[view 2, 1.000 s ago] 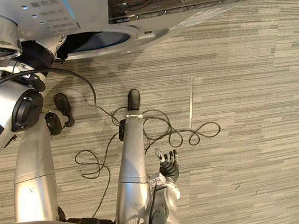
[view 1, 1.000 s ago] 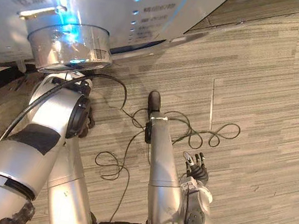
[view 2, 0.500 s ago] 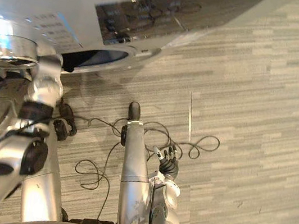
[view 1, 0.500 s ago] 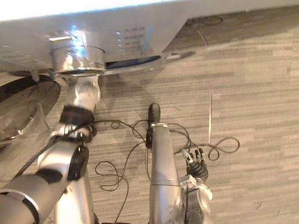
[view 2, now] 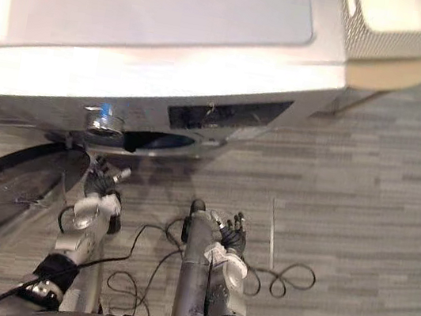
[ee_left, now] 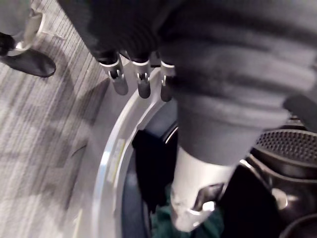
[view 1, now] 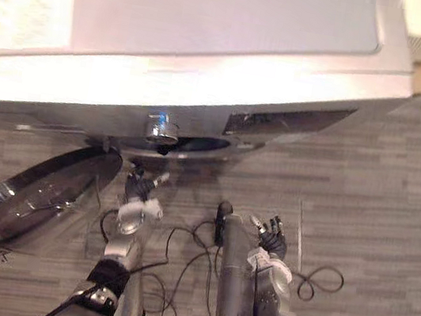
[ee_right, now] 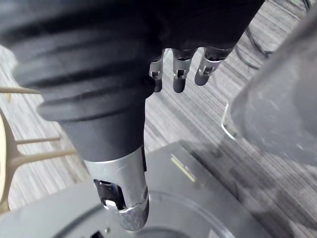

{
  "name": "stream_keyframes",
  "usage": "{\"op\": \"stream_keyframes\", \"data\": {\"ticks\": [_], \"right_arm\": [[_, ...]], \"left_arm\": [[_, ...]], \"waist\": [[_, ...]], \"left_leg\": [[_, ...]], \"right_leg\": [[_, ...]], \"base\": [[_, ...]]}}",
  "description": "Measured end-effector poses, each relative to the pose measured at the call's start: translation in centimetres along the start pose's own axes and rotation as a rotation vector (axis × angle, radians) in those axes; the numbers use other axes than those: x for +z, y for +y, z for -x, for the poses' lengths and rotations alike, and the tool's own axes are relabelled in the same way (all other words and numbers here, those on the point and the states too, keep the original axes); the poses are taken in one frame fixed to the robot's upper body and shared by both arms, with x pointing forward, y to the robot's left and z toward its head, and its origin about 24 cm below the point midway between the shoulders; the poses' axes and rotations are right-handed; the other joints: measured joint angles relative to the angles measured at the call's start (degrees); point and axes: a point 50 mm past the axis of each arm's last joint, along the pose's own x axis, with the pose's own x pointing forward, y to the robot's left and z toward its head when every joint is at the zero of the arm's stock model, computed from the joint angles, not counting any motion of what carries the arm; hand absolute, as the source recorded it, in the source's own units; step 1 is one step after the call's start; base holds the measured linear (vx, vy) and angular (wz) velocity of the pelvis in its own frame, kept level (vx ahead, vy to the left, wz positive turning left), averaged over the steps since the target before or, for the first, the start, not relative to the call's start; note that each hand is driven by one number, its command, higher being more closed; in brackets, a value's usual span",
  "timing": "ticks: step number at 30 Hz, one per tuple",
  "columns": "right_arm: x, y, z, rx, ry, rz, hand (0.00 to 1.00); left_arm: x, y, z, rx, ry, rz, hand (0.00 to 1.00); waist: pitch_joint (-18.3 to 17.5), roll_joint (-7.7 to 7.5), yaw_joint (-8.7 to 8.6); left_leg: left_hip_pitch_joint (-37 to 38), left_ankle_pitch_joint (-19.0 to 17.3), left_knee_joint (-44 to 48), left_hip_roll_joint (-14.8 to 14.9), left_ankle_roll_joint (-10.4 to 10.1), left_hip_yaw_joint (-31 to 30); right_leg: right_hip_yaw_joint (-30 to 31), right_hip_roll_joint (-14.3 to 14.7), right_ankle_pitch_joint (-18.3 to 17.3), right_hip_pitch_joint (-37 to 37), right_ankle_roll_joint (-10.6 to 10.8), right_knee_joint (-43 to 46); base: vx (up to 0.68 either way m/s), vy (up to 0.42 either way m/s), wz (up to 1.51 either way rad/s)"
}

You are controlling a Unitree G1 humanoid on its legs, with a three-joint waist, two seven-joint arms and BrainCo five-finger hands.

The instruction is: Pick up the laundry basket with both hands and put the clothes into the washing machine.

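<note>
Whole view shifted, so the camera moved. Left robot hand (view 1: 140,188) has moved to the drum mouth, fingers straight, empty. Right robot hand (view 1: 272,236) is low, relaxed, empty. Round glass door (view 1: 27,201) is open. Dark green cloth (ee_left: 159,224) lies inside the silver-grey washing machine (view 1: 212,46). White perforated laundry basket (view 2: 391,30) sits past its far right corner. Loading looks done.

Strong overhead light washes the top of the washing machine (view 1: 213,38) almost white, with a glaring band along its front edge. The floor (view 1: 390,235) lies dimmer, a soft shadow spreading below the machine's front. The glass of the open door (view 1: 35,202) carries pale reflections, and the drum (ee_left: 292,146) in the left wrist view is dark.
</note>
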Motion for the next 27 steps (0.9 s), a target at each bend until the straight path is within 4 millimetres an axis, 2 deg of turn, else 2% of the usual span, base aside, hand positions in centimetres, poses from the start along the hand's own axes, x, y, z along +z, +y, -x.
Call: {"op": "stream_keyframes", "data": {"ticks": [2,3,7,9,11,13,15,16,17,18,19,21,22,23,24,25,26,27], "right_arm": [[-1.3,-0.8,0.2,-0.022,0.063,0.019,0.0],[-2.2,-1.3,0.4,-0.035,0.106,0.048,0.0],[-5.0,-2.8,1.3,-0.057,0.244,0.123,0.0],[-6.8,-3.9,2.2,-0.086,0.331,0.138,0.0],[-8.0,-4.3,2.9,-0.092,0.391,0.161,0.0],[-8.6,-4.6,3.1,-0.094,0.428,0.183,0.0],[-8.5,-4.7,2.9,-0.088,0.434,0.211,0.0],[-8.6,-5.0,2.9,-0.098,0.452,0.218,0.0],[-8.8,-5.1,3.0,-0.113,0.469,0.206,0.0],[-8.8,-5.3,2.9,-0.123,0.467,0.199,0.0],[-8.7,-6.0,3.2,-0.153,0.469,0.185,0.0],[-8.6,-7.3,3.7,-0.199,0.465,0.163,0.0],[-8.4,-7.6,3.7,-0.211,0.459,0.153,0.0],[-8.3,-7.8,3.6,-0.223,0.453,0.138,0.0],[-8.5,-8.0,3.8,-0.247,0.468,0.112,0.0],[-8.8,-8.1,3.9,-0.255,0.485,0.109,0.0],[-9.7,-8.3,4.4,-0.28,0.536,0.091,0.0],[-9.9,-8.7,4.6,-0.301,0.554,0.087,0.0]], "left_arm": [[-2.5,0.5,0.7,-0.056,0.088,-0.12,0.0],[-4.0,1.0,1.3,-0.096,0.136,-0.203,0.0],[-7.4,3.1,2.4,-0.141,0.291,-0.377,0.0],[-9.1,5.6,3.1,-0.063,0.388,-0.385,0.0],[-9.8,7.4,3.5,0.0,0.441,-0.355,0.0],[-9.8,8.8,3.7,0.052,0.464,-0.338,0.0],[-9.9,9.7,3.9,0.081,0.473,-0.339,0.0],[-10.0,10.0,4.0,0.092,0.476,-0.34,0.0],[-9.7,10.7,3.9,0.123,0.474,-0.326,0.0],[-10.1,10.8,4.2,0.138,0.494,-0.304,0.0],[-11.0,11.1,5.1,0.163,0.534,-0.274,0.0],[-11.7,11.2,5.9,0.181,0.557,-0.239,0.0],[-12.1,11.3,6.2,0.187,0.572,-0.234,0.0],[-12.1,11.4,6.2,0.194,0.573,-0.228,0.0],[-12.2,11.9,6.5,0.209,0.579,-0.232,0.0],[-12.1,12.3,6.6,0.217,0.579,-0.246,0.0],[-11.6,13.4,6.4,0.225,0.573,-0.286,0.0],[-11.6,14.4,6.7,0.236,0.587,-0.316,0.0]], "waist": [[-0.98,0.1,0.11],[-2.62,0.05,0.46],[-7.19,0.1,0.71],[-11.85,-0.07,1.02],[-15.19,-0.05,1.3],[-15.51,0.02,1.36],[-15.54,-0.05,1.06],[-15.8,-0.58,0.87],[-15.85,-1.37,1.06],[-15.83,-1.28,0.9],[-15.73,-1.76,0.91],[-17.06,-1.04,0.57],[-17.41,-0.45,0.23],[-17.74,-0.07,0.13],[-18.34,-1.04,-0.26],[-18.86,-1.87,-0.59],[-18.88,-4.42,-0.81],[-19.2,-4.91,-0.76]], "left_leg": [[5.03,0.99,-3.66,-1.08,0.31,0.1],[6.99,1.57,-5.66,-1.42,0.35,0.34],[15.13,4.8,-14.97,-2.59,0.61,0.58],[20.26,8.49,-23.91,-3.56,0.73,0.96],[22.92,11.74,-29.87,-4.17,0.47,0.78],[25.1,13.21,-32.1,-4.64,0.38,0.04],[24.59,14.62,-30.03,-4.99,1.29,0.8],[24.5,17.06,-31.0,-5.46,1.82,0.99],[24.01,10.75,-23.38,-4.27,3.02,5.41],[22.9,6.49,-15.15,-2.84,5.16,8.05],[23.75,2.5,-4.88,-0.57,5.36,11.25],[26.64,-1.25,2.21,3.15,5.01,13.55],[27.63,-3.3,0.49,3.79,3.76,13.6],[28.02,-4.29,-0.99,3.09,3.59,14.28],[29.22,-5.31,-7.48,0.26,2.05,13.58],[30.22,-5.9,-11.52,-1.23,2.0,12.92],[31.38,-4.15,-16.44,-3.71,2.81,12.77],[32.43,-2.36,-19.35,-4.67,3.32,12.75]], "right_leg": [[-0.64,-0.76,0.4,5.56,0.43,-3.61],[-1.01,-1.24,1.04,7.85,0.66,-5.85],[-3.2,-2.2,4.21,17.67,1.25,-16.55],[-4.42,-2.5,7.58,23.42,1.34,-25.64],[-5.64,-2.57,10.2,26.71,1.05,-31.48],[-7.58,-3.01,10.96,30.1,1.18,-34.05],[-10.09,-3.69,10.3,32.39,1.18,-33.35],[-12.76,-4.63,10.26,33.39,0.19,-33.36],[-15.5,-6.0,10.09,34.81,-0.24,-33.96],[-16.29,-6.01,10.1,35.6,-0.23,-33.84],[-17.3,-6.4,10.1,37.43,-0.23,-33.66],[-18.64,-6.91,10.14,38.26,-0.15,-33.69],[-18.97,-7.02,10.78,37.98,0.87,-33.78],[-19.0,-7.12,11.32,37.95,0.98,-34.25],[-18.79,-7.09,12.13,37.75,1.57,-36.52],[-18.0,-6.99,12.22,37.29,1.44,-37.47],[-15.6,-7.47,12.95,37.22,0.82,-38.87],[-14.61,-6.83,14.6,37.4,0.74,-39.58]], "base": [[0.12,0.029,0.25],[0.11,0.034,0.16],[0.13,0.041,0.22],[0.15,0.046,0.2],[0.19,0.045,0.25],[0.14,0.04,0.46],[0.03,0.03,0.76],[-0.03,0.058,0.92],[-0.05,0.054,0.84],[-0.05,0.084,0.6],[-0.04,0.068,0.46],[-0.08,0.197,0.41],[-0.11,0.276,0.29],[-0.16,0.304,0.35],[-0.12,0.188,0.36],[-0.18,0.203,0.5],[-0.15,0.109,0.35],[-0.17,0.125,0.24]]}}
